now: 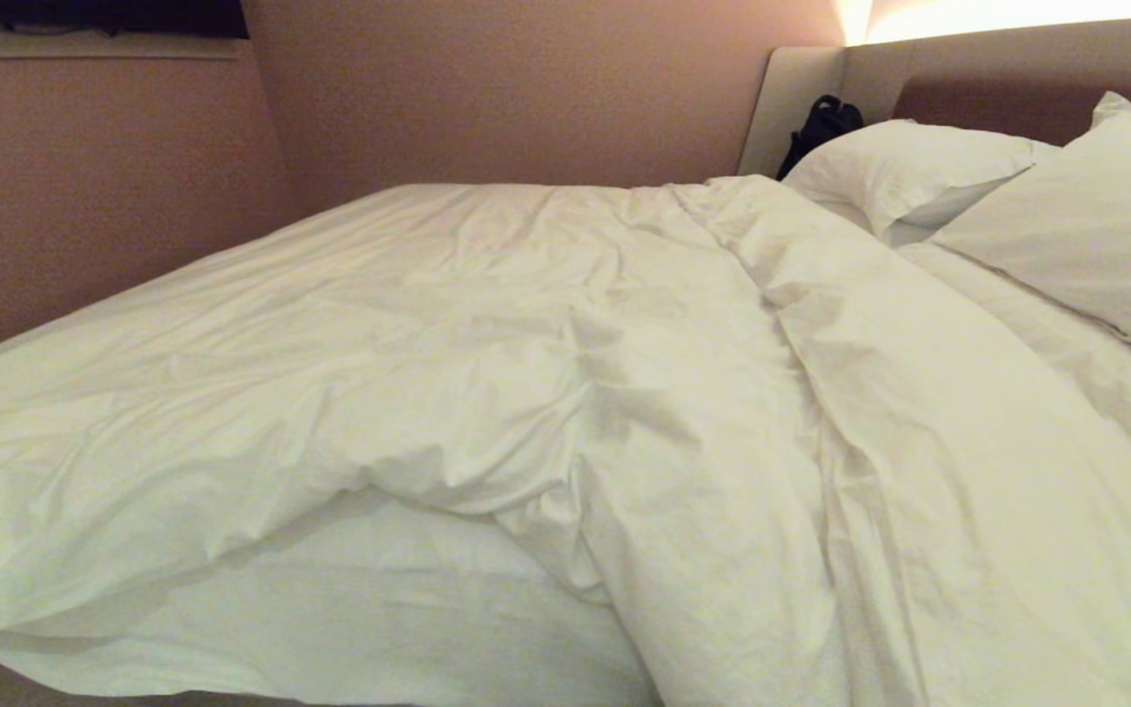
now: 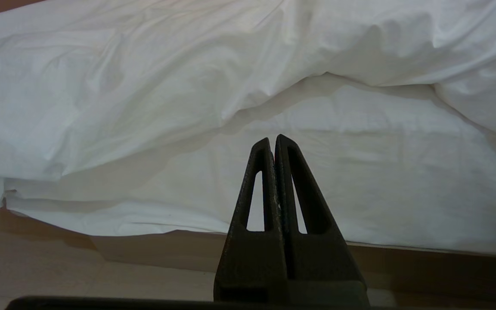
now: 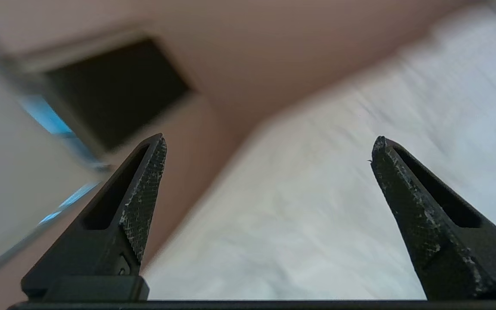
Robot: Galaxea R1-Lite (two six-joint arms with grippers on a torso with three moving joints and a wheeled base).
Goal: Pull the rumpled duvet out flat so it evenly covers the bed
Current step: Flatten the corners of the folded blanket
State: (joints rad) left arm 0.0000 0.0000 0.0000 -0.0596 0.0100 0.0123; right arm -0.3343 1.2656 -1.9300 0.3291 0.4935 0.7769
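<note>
Duvet point(image 1: 546, 393) rumpled, bunched back from bed's point(image 1: 350, 609) near edge, sheet bare there. Left tool point(image 2: 272, 144) closed, empty, low beside that edge. Right tool point(image 3: 269, 148) wide open, empty, above duvet.

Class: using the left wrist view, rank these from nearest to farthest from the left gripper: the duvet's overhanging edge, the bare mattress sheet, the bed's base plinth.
1. Base plinth, low, beside the shut left gripper.
2. Mattress sheet, directly ahead of its tips.
3. Duvet, bunched above and beyond the sheet.
</note>
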